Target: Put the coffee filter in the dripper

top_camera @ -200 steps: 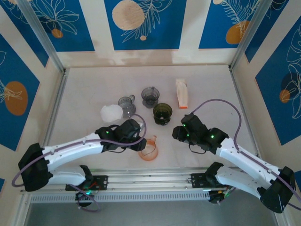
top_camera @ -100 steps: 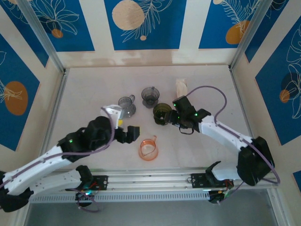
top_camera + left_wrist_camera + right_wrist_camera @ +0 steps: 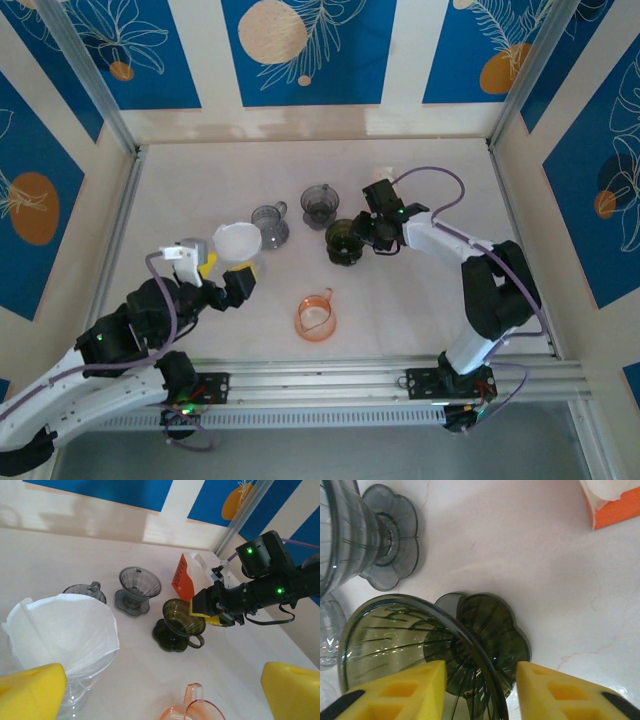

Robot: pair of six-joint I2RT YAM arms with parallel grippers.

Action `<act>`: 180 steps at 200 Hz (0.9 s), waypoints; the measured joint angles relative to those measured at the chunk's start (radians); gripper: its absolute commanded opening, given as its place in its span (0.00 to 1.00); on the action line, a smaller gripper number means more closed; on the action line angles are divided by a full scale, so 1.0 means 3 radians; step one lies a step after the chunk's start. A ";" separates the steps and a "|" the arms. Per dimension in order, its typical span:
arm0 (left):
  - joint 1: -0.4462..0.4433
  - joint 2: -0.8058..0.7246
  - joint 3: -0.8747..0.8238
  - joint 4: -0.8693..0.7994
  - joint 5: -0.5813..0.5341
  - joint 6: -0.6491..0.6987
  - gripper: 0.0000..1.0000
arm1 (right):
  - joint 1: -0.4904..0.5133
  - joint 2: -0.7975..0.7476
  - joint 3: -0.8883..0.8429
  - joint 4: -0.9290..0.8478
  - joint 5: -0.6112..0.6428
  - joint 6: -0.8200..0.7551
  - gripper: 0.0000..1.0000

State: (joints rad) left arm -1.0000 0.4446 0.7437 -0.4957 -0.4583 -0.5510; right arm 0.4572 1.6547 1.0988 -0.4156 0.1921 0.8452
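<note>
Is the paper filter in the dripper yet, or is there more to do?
Looks done: the filter sits in the clear dripper, and the left gripper is open, apart from it. In hand: nothing; the right gripper straddles the green dripper at its rim, jaws open. Left: probably little, maybe pressing the filter in evenly.

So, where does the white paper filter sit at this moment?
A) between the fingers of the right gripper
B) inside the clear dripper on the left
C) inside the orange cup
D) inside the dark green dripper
B: the white paper filter sits open in the clear dripper, while the dark green dripper and the orange cup hold nothing.
</note>
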 measured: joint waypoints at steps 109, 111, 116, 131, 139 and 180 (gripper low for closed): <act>0.0000 -0.0055 -0.0117 0.0005 -0.0126 -0.0081 1.00 | -0.0004 -0.0142 -0.0170 0.0015 -0.0135 -0.0033 0.00; 0.0000 -0.0055 -0.0118 0.0005 -0.0126 -0.0083 1.00 | -0.0004 -0.0160 -0.0184 0.0014 -0.0135 -0.0033 0.00; 0.0000 -0.0055 -0.0128 0.0005 -0.0127 -0.0086 1.00 | -0.0005 -0.0215 -0.0216 0.0004 -0.0136 -0.0033 0.00; 0.0000 -0.0053 -0.0146 0.0005 -0.0126 -0.0088 1.00 | -0.0005 -0.0423 -0.0317 -0.0011 -0.0149 -0.0037 0.00; 0.0000 -0.0053 -0.0149 0.0005 -0.0126 -0.0088 1.00 | -0.0005 -0.0542 -0.0361 -0.0034 -0.0158 -0.0048 0.00; 0.0000 -0.0053 -0.0149 0.0006 -0.0126 -0.0086 1.00 | 0.0041 -0.1305 -0.0467 -0.0266 -0.0245 -0.0140 0.00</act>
State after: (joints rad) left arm -1.0000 0.4286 0.6991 -0.4938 -0.4961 -0.5770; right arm 0.4694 1.2633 0.9588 -0.4953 0.1184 0.8032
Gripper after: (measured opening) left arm 0.995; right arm 0.116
